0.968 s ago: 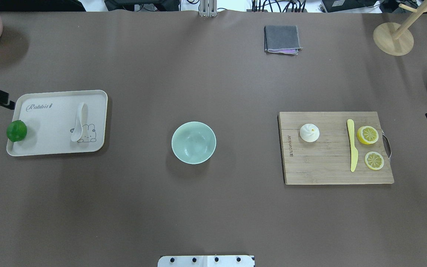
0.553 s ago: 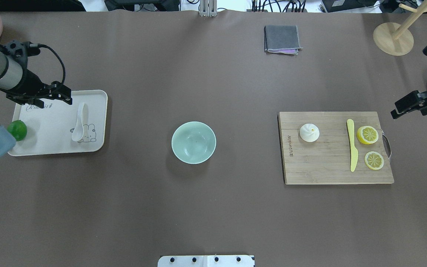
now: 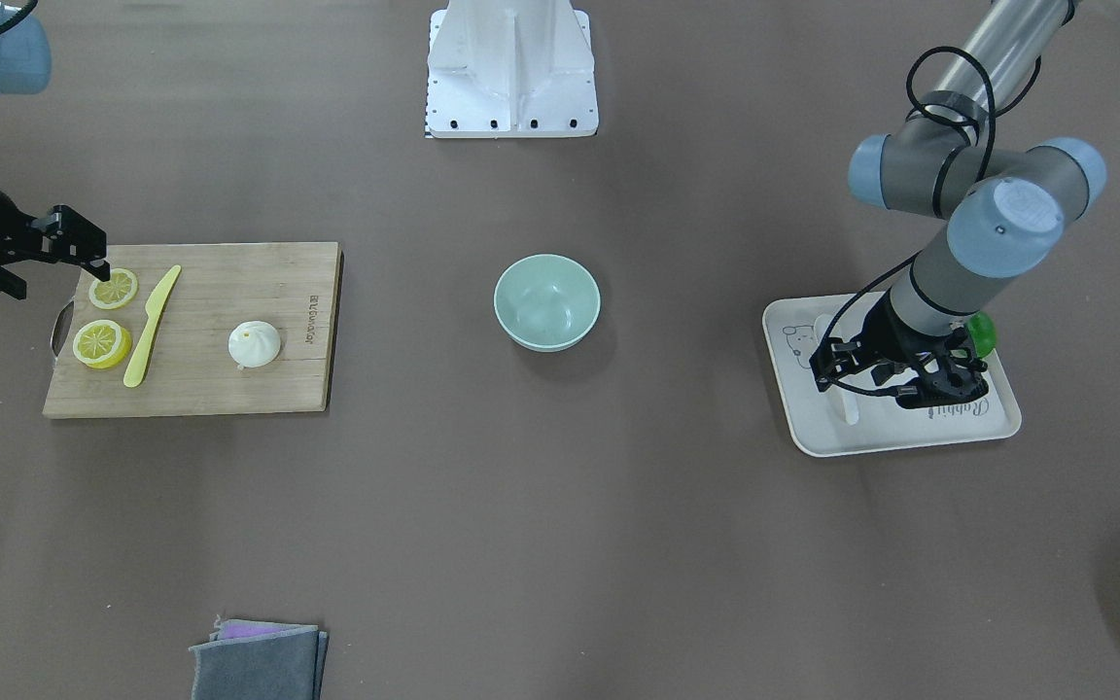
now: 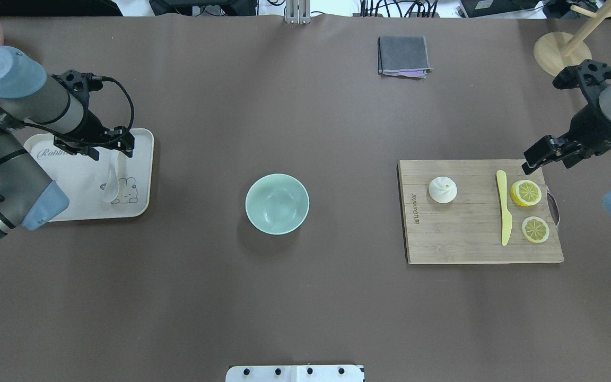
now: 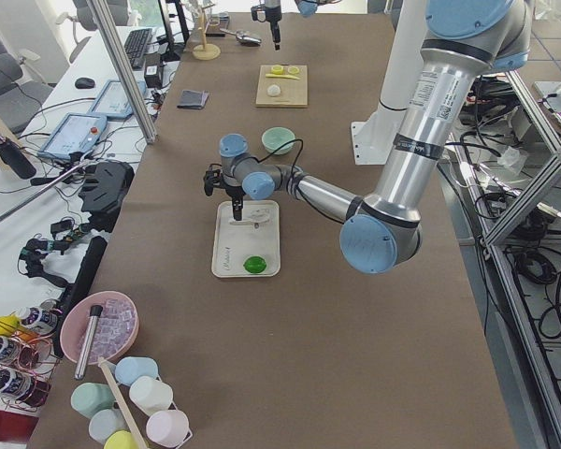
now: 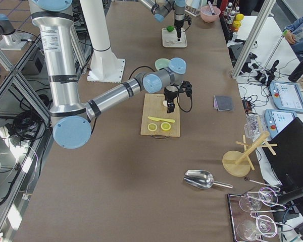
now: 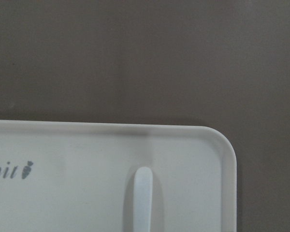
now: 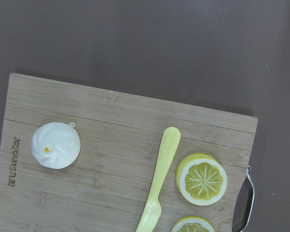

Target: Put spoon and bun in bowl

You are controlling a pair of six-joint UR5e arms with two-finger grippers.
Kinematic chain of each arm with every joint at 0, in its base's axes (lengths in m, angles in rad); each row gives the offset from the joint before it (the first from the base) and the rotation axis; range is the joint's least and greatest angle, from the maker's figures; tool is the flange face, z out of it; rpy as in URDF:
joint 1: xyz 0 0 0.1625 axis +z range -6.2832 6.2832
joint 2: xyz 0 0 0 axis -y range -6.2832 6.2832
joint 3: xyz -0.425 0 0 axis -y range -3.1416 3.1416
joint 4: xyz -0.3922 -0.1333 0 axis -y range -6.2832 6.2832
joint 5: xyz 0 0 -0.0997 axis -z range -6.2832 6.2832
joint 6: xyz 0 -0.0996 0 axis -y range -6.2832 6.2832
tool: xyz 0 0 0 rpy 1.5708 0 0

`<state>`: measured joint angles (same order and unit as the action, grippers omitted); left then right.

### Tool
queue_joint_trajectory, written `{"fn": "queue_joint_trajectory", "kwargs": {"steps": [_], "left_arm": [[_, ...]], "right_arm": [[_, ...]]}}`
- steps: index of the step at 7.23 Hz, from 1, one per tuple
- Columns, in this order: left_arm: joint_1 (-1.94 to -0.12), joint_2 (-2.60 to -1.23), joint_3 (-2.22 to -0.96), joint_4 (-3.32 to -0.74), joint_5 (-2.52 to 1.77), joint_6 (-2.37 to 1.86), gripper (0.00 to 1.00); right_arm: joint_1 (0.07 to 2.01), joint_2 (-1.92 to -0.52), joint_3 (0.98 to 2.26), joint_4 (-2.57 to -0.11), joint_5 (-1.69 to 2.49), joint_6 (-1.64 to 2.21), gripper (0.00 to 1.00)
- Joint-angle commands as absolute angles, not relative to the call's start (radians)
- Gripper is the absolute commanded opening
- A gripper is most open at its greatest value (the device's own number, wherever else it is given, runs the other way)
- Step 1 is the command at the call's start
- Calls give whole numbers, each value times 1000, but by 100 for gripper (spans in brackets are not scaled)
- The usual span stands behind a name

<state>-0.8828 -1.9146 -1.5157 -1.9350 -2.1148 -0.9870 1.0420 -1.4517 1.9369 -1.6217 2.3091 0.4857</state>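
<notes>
Approach. Our left gripper [image 4: 112, 151], spread and empty, above spoon [image 4: 110, 190]; right gripper [image 4: 545, 159], likewise, short of bun [image 4: 443, 190]. Next we lower, grip, carry to bowl [image 4: 277, 204].

Even, bright overhead light; soft shadows.

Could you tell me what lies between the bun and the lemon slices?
A yellow knife lies there on the cutting board, plain in the overhead view.

A small white ceramic soup spoon [image 4: 111, 187] lay on the left tray [image 4: 72, 183]; a round mint-green bowl [image 4: 277, 204] stood upright at centre; a pleated white steamed bun [image 4: 443, 190] sat on the right board [image 4: 464, 241].
</notes>
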Motion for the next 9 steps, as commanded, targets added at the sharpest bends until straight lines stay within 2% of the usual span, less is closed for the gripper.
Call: {"fn": "queue_joint_trajectory", "kwargs": {"steps": [1,3,4,5,7,9], "left_arm": [[-867,-1907,-1494,-1937,-2100,-982,67],[-851,-1908,-1486,-1940,-2092,-983,51],[-850,-1908,-1486,-1940,-2092,-983,29],[-850,-1908,-1486,-1940,-2092,-985,2],[-850,-1916,-1502,-1936,-2100,-988,0],[-848,-1940,-1628,-1905,-2106,-1015,0]], "right_arm": [[1028,-1447,1931,-1623,2309,489,94],[1016,-1440,1931,-1621,2309,489,94],[1015,-1440,1933,-1621,2310,489,94],[1014,-1440,1934,-1621,2310,489,94],[1006,-1434,1934,-1621,2310,489,94],[954,-1385,1934,-1621,2280,579,95]]}}
